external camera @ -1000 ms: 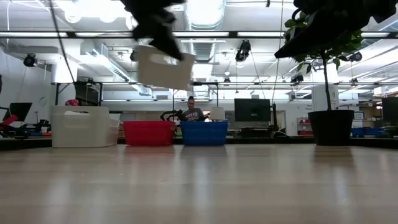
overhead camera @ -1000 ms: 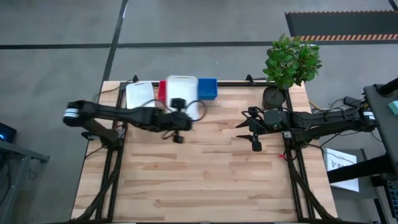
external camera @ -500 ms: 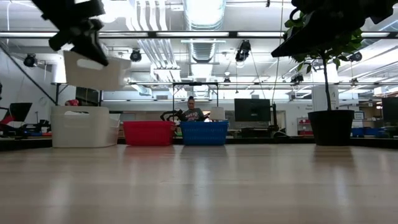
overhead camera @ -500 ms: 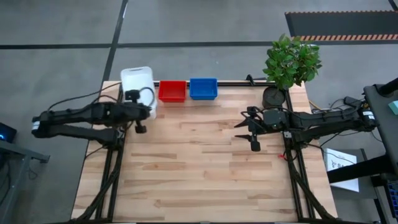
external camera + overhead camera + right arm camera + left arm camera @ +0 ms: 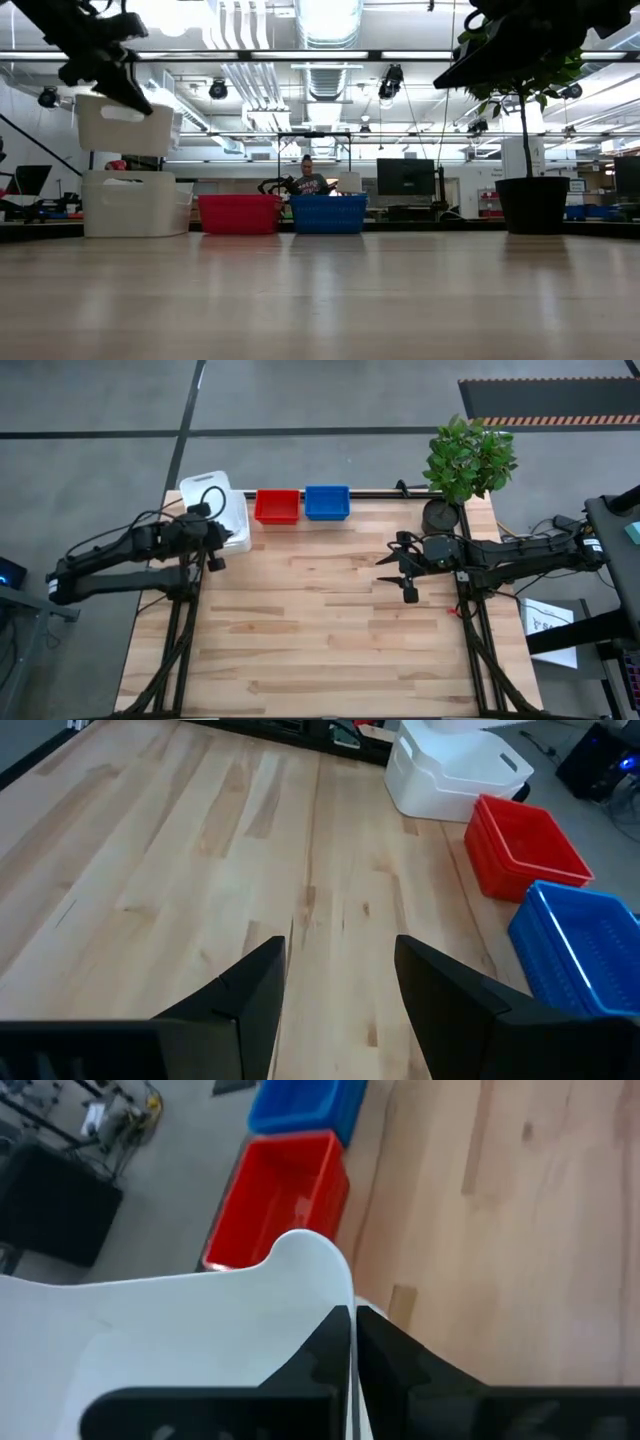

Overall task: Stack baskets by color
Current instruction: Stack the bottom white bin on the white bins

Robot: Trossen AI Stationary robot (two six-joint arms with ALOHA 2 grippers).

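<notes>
Left claw (image 5: 214,536), pinching a white basket's (image 5: 124,124) rim, is hovering it over the white stack (image 5: 131,203) at the surface's far-left corner, apparently to nest it, while right claw (image 5: 405,573) is waiting spread.

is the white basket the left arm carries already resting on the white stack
No: in the low view the held white basket hangs in the left pincer with a clear gap above the white stack.

A grey floor (image 5: 330,400) crossed by dark lines is seen around the wooden bench (image 5: 330,630). A striped mat (image 5: 550,400) is laid at the far right. Ceiling lights (image 5: 325,20), ducts and a dark monitor (image 5: 405,177) are seen behind
</notes>
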